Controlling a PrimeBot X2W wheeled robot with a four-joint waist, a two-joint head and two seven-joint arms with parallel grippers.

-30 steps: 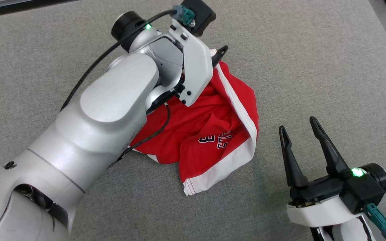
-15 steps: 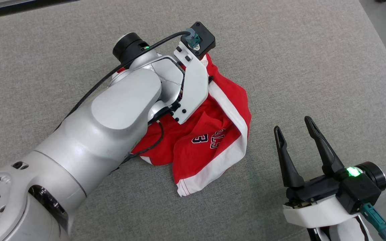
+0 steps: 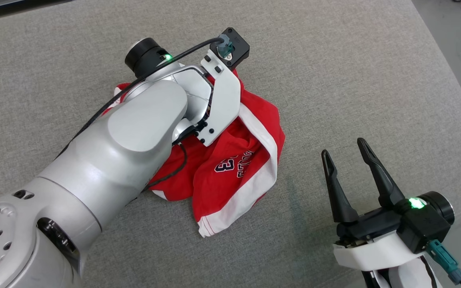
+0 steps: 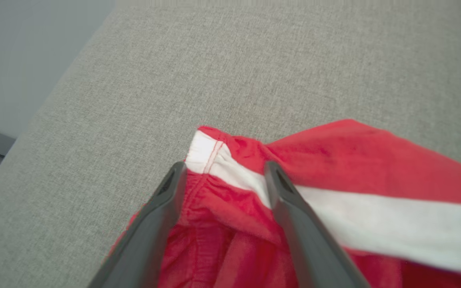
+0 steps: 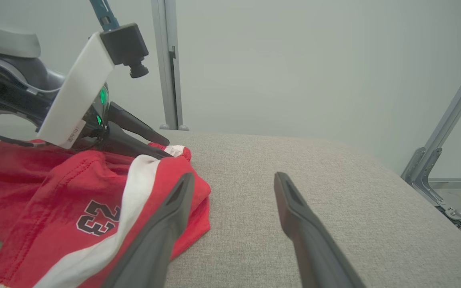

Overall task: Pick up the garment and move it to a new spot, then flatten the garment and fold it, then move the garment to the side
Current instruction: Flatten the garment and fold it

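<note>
- Garment (image 3: 234, 176) lay crumpled on your grey surface (image 3: 374, 80).
- Your left gripper (image 4: 225, 168) stood open astride its white-striped corner.
- Your right gripper (image 3: 343, 147) hovered open beside it.

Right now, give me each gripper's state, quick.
Left gripper: open, a corner of the red garment between its fingers, not clamped.
Right gripper: open, holding nothing, beside the garment.

Grey woven fabric surface (image 3: 354, 60), plain pale wall (image 5: 294, 60) behind, upright metal post (image 5: 168, 64), slanted metal strut (image 5: 446, 132) at right
</note>
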